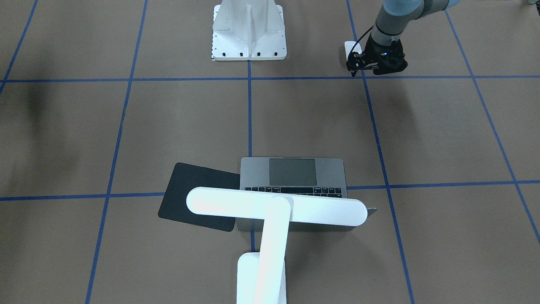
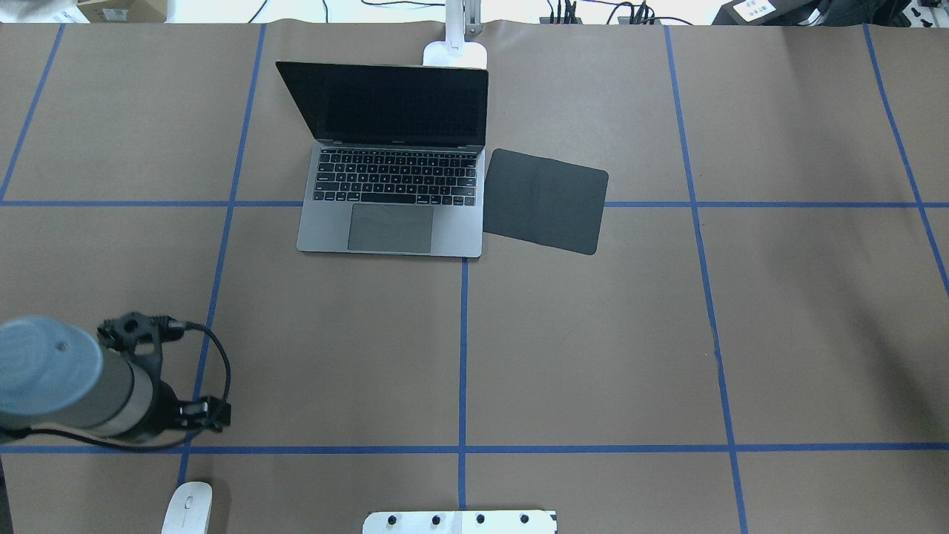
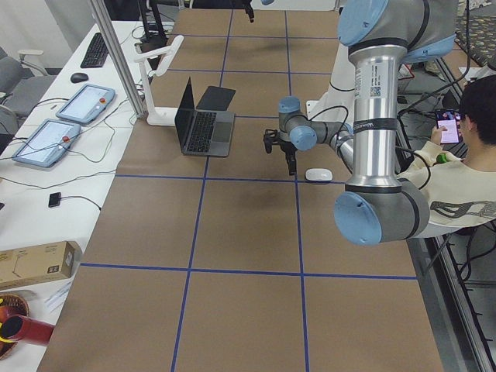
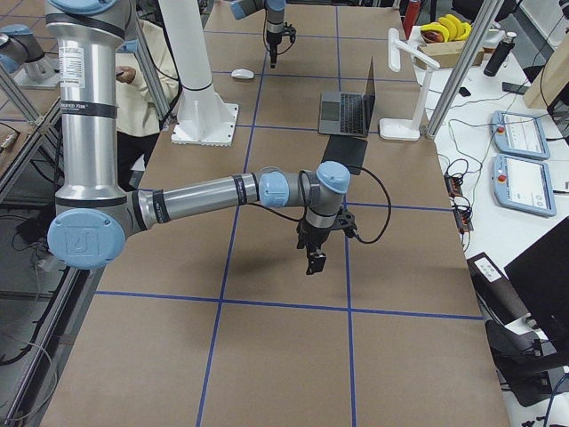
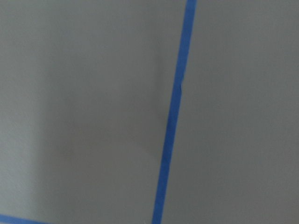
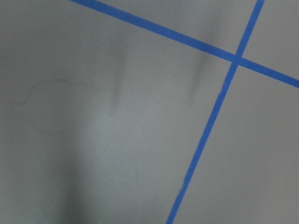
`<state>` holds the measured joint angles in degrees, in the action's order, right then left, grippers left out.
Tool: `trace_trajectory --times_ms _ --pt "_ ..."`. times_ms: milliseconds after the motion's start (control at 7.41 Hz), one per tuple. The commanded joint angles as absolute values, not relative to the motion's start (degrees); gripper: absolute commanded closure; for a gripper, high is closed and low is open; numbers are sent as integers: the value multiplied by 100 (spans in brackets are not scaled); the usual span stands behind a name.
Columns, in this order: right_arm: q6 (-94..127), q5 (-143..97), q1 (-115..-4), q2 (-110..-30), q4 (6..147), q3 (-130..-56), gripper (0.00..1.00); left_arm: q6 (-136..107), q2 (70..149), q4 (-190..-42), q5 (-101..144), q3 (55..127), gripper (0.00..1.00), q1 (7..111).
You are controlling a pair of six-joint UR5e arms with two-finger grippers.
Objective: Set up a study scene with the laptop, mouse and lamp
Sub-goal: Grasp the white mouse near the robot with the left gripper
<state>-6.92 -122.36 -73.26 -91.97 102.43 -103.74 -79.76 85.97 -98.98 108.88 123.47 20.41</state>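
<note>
**Both grippers point down over the table; the mouse lies beside the left one**

Front-facing view: the fingers of the left gripper (image 1: 382, 63) point down beneath its black body, so I cannot tell whether they are apart or together. The mouse (image 1: 348, 47) lies on the table (image 1: 84, 126) just beside the gripper, on the robot's side, partly hidden by the wrist bracket. Well apart from both, the laptop (image 1: 293, 177) stands open. The lamp (image 1: 276, 207) holds its bar head over the screen's edge, and a black mat (image 1: 185, 194) lies against the laptop's side.

Overhead view: the left gripper's fingers show beside the wrist. Only part of the mouse (image 2: 187, 508) shows here, nearer the robot than the wrist. The laptop's screen (image 2: 385, 100) is dark, and only the lamp's base (image 2: 454, 53) shows, behind the lid.

Left side view: the left gripper hangs just above the table, with a gap between it and the mouse (image 3: 318, 175).

Right side view: this view alone shows the right gripper (image 4: 314, 261) close up. It points down over brown paper, well apart from laptop, mat and mouse. Its fingers stand apart.

Wrist views: both show brown paper crossed by blue tape (image 5: 173, 116).
</note>
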Motion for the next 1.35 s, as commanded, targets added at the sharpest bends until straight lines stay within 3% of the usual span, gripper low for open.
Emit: trace_trajectory --times_ms 0,540,1214 --pt "-844 -12130 -7356 -9185 10301 -10345 0 -8139 8543 -10063 10609 12349 0 1434" --pt "-852 -12129 -7400 -9158 10318 -10336 0 -8174 8087 -10520 10275 12340 0 976" --pt "-852 -12120 -7453 -9062 10529 -10362 0 -8402 8068 -10529 10046 12287 1 510"
